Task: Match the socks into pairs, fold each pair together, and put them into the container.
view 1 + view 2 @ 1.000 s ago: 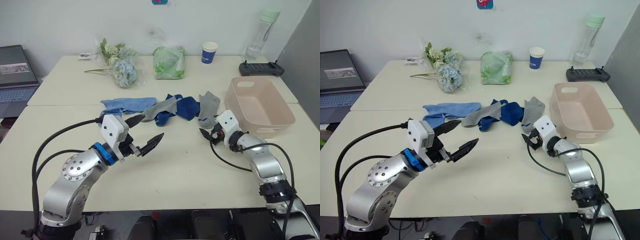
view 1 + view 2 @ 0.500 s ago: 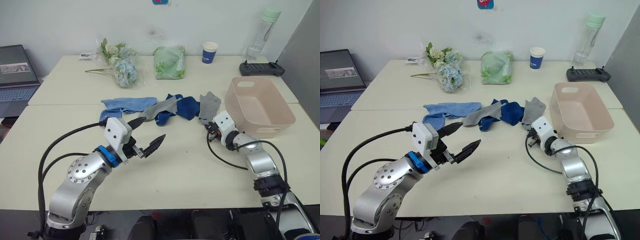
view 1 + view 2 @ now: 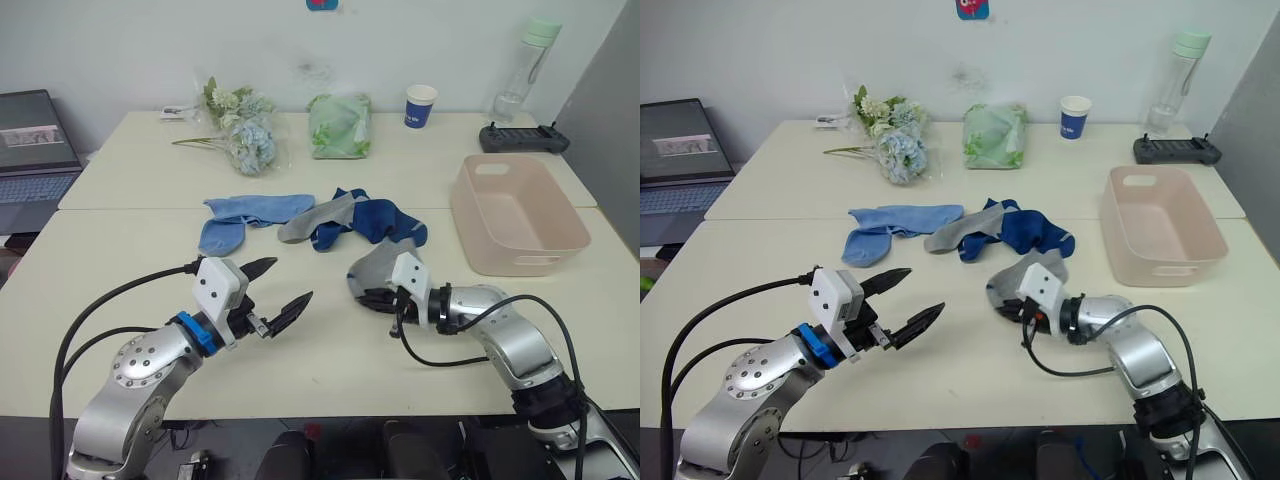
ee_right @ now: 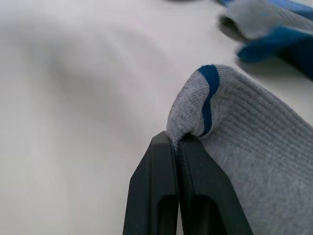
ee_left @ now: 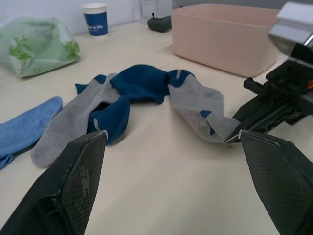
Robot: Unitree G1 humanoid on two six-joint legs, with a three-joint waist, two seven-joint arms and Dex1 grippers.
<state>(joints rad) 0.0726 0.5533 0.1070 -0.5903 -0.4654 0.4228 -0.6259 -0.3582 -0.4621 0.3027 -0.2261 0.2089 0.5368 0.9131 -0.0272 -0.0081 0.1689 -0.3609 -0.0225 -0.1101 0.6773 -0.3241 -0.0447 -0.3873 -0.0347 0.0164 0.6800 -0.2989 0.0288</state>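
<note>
My right gripper (image 3: 372, 297) is shut on the cuff of a grey sock (image 3: 377, 264) with a blue trim (image 4: 209, 78). That sock trails on the table in front of the sock pile, its far end by the navy sock. In the pile lie a light blue sock (image 3: 245, 212), a second grey sock (image 3: 315, 217) and a navy sock (image 3: 375, 218). The pale pink container (image 3: 515, 215) stands at the right, with nothing visible inside. My left gripper (image 3: 288, 282) hovers open over the near table, left of the held sock, with nothing between its fingers.
Along the back of the table are a flower bunch (image 3: 240, 125), a green bag (image 3: 338, 125), a blue paper cup (image 3: 420, 105), a bottle (image 3: 525, 65) and a black controller (image 3: 522, 137). A laptop (image 3: 35, 145) stands at the far left.
My right gripper shut on the grey sock beside the container and dragged it left and toward the near edge. My left gripper drew back slightly, still open.
</note>
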